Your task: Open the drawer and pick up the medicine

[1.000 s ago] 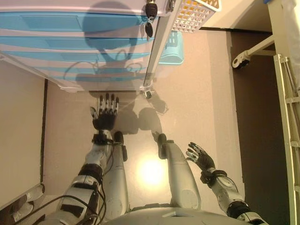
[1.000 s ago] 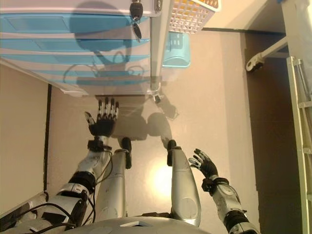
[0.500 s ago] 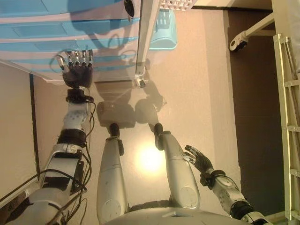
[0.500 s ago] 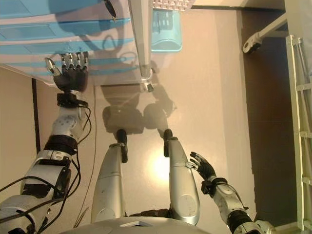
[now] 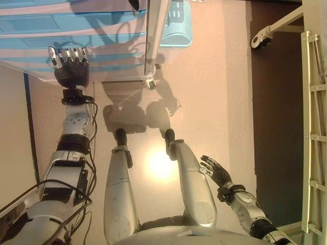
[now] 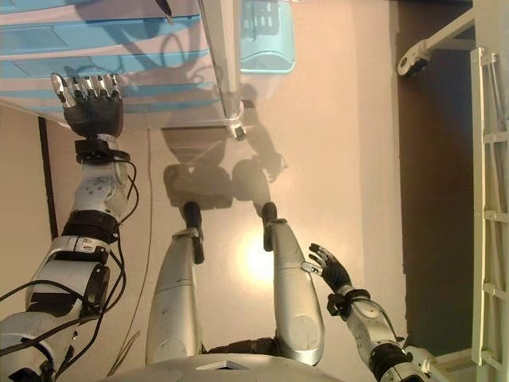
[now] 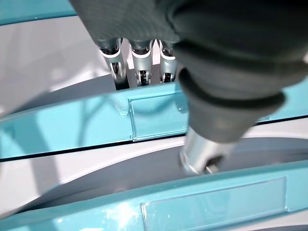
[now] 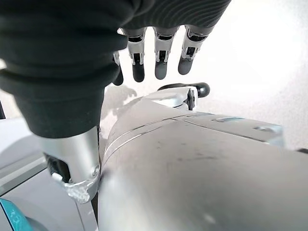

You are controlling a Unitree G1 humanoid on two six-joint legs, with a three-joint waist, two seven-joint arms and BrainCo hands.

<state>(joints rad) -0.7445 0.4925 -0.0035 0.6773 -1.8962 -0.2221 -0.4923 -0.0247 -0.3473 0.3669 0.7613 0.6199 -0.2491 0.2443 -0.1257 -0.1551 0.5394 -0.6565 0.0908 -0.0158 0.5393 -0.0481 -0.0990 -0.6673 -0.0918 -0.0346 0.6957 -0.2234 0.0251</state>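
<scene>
A white cabinet with several shut light-blue drawers stands at the upper left. My left hand is raised against the lower drawers with its fingers partly bent. In the left wrist view its fingers reach the top edge of one blue drawer front, just above that drawer's clear label window. Another blue drawer front lies below it. My right hand hangs low at my right side, open and empty. No medicine shows in any view.
A light-blue basket sits on the floor behind the cabinet's right side. The cabinet's caster is at its near corner. A metal bed frame with a wheel runs along the right, beside a dark floor strip.
My left hand has risen from the floor area below the cabinet up and left onto the lower drawer fronts. The camera has shifted too. The right hand has stayed in place.
</scene>
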